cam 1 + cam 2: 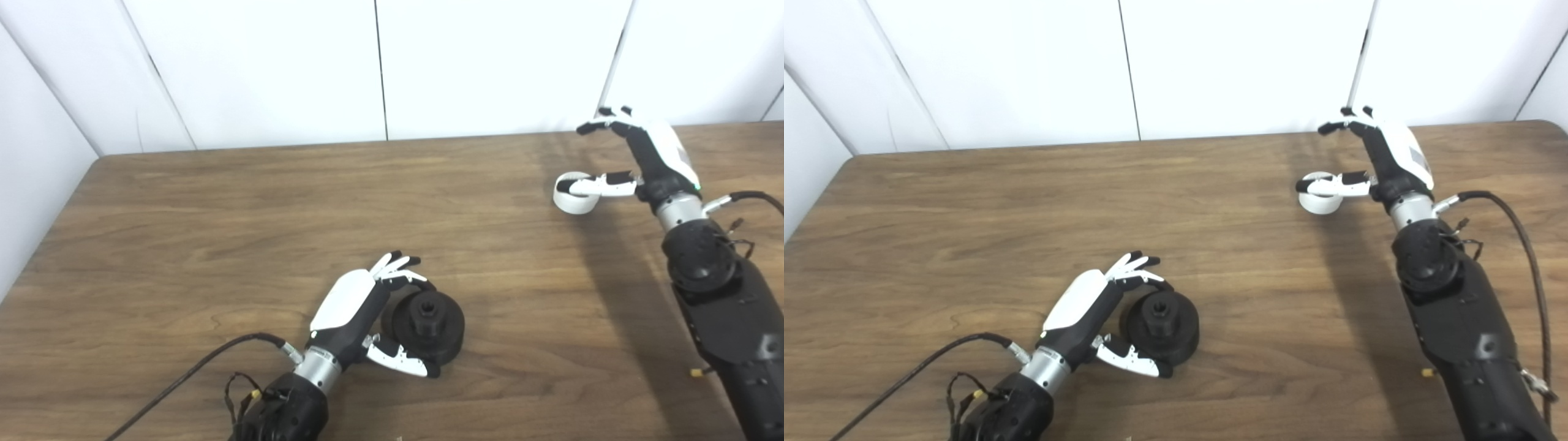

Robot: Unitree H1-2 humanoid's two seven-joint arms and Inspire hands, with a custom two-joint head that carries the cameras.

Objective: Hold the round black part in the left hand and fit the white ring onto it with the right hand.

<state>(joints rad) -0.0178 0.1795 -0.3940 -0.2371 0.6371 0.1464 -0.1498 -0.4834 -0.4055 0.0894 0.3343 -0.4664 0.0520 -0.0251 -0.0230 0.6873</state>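
Observation:
The round black part (429, 324) rests on the wooden table (245, 214) near the front middle, with a hub sticking up from its centre. My left hand (361, 306) is cupped around its left side, with the fingers (398, 266) curved past the far rim and the thumb (401, 361) along the near rim. The grip is loose. The white ring (572, 195) lies on the table at the far right. My right hand (637, 156) is open over it, with the thumb (603, 184) held in the air above the ring and the fingers (603, 119) raised well above.
White wall panels (380, 67) stand along the table's back edge and its left side. A black cable (184, 380) trails from my left forearm across the front of the table. Another cable (1519, 245) loops beside my right forearm.

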